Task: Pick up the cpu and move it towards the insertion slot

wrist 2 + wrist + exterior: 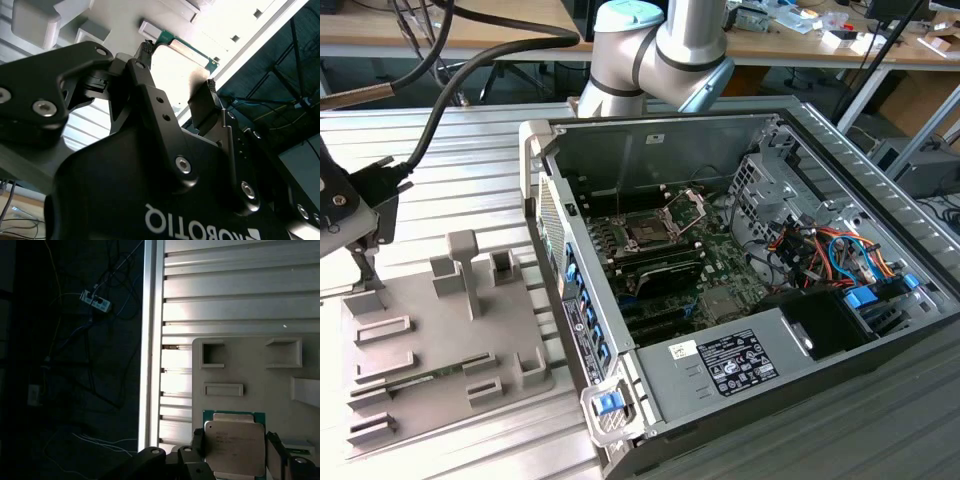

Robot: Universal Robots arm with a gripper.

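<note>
Centring the pincer (pixel 235 439) on the cpu (pixel 234 446) at the grey tray (pixel 250 365), grip opposite edges squarely, since you cannot tell whether it pinches yet.

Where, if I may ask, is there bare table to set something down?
Bare ribbed table lies beyond the grey tray and at the exterior view's lower right beside the computer case. Tray and case are crowded.

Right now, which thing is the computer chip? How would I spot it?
Find the grey tray on the ribbed metal table. By the black gripper is the chip: a flat square, silver on top with a green rim, unlike the plain grey blocks around it.
</note>
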